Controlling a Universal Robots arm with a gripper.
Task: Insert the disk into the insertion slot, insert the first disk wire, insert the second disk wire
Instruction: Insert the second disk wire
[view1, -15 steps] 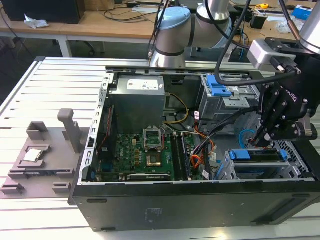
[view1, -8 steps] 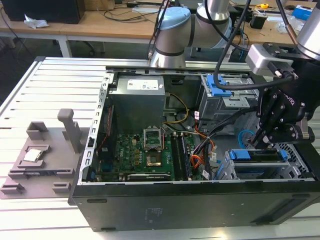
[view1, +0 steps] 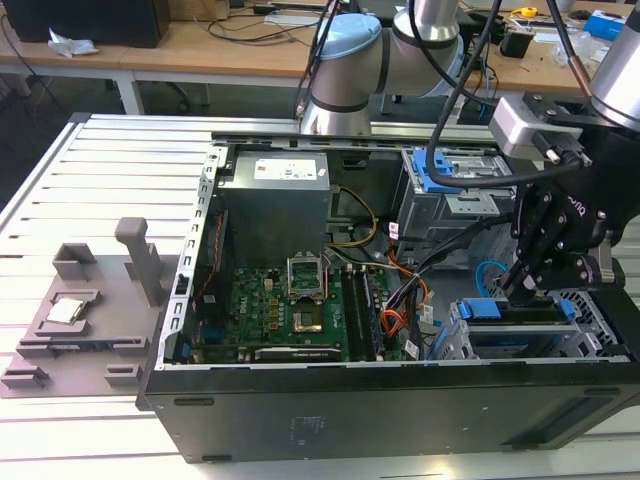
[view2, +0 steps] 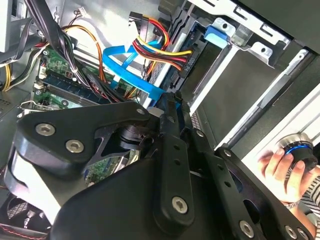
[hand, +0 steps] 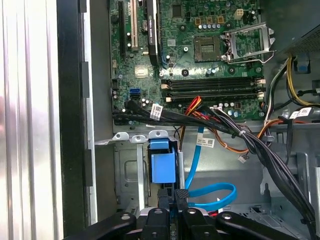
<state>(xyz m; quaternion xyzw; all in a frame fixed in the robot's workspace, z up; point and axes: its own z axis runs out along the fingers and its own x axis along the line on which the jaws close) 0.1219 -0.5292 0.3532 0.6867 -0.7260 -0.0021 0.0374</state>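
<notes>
Exterior view: hand (view1: 527, 285) at the insertion slot (view1: 590, 335), fingers nearly closed, grasp impossible to tell.

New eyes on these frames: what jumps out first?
The open computer case with its green motherboard dominates the exterior view. At that view's right, the black end effector hangs over the disk in the insertion slot. A bright blue cable loops below the motherboard in the first wrist view.

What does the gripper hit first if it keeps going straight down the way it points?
Likely the disk with its blue carrier, seated in the insertion slot directly beneath the gripper in the exterior view. Depth is unclear; it may already be touching.
</notes>
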